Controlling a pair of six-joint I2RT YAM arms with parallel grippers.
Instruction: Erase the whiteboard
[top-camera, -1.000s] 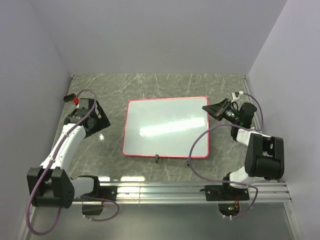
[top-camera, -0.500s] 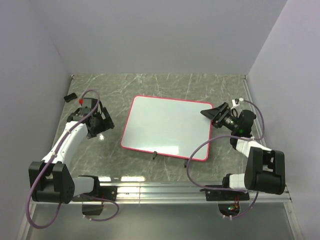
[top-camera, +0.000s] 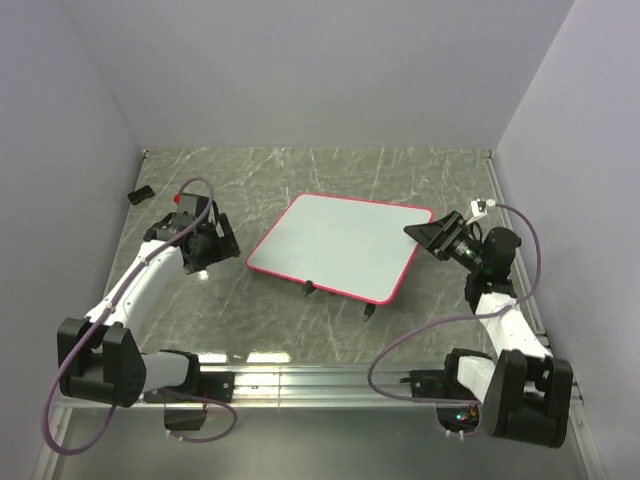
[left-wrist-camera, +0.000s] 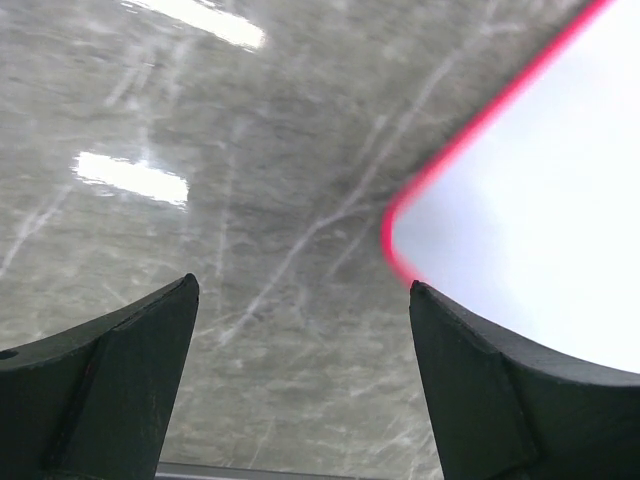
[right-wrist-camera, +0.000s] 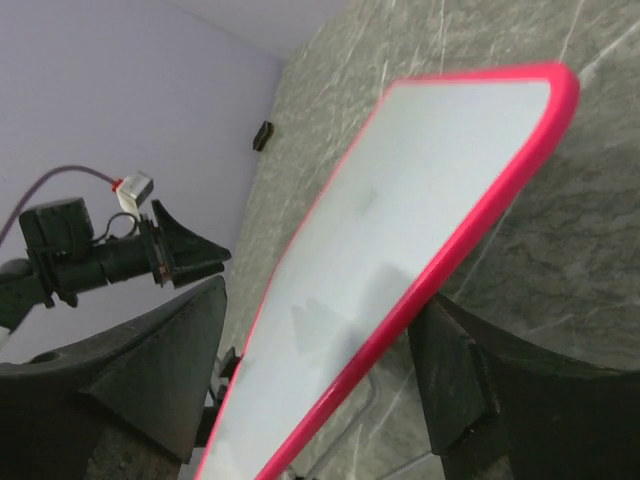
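Observation:
The whiteboard (top-camera: 340, 245) lies turned askew mid-table, white with a red-pink frame and two black clips (top-camera: 310, 288) on its near edge. I see no marks on its face. My right gripper (top-camera: 418, 231) is at the board's right corner, open. In the right wrist view the board's red edge (right-wrist-camera: 470, 230) runs between the jaws of the right gripper (right-wrist-camera: 320, 300) and passes over the right finger (right-wrist-camera: 480, 390). My left gripper (top-camera: 216, 243) stands open over the table, just off the board's left corner (left-wrist-camera: 395, 240). Nothing is between the jaws of the left gripper (left-wrist-camera: 303, 290).
A small black object (top-camera: 139, 193) lies at the far left by the wall. Walls close in the table on the left, back and right. A metal rail (top-camera: 380, 380) runs along the near edge. Purple cables loop off both arms.
The right gripper has gone from shut to open. The board has turned clockwise. The left gripper has moved right toward the board's left corner.

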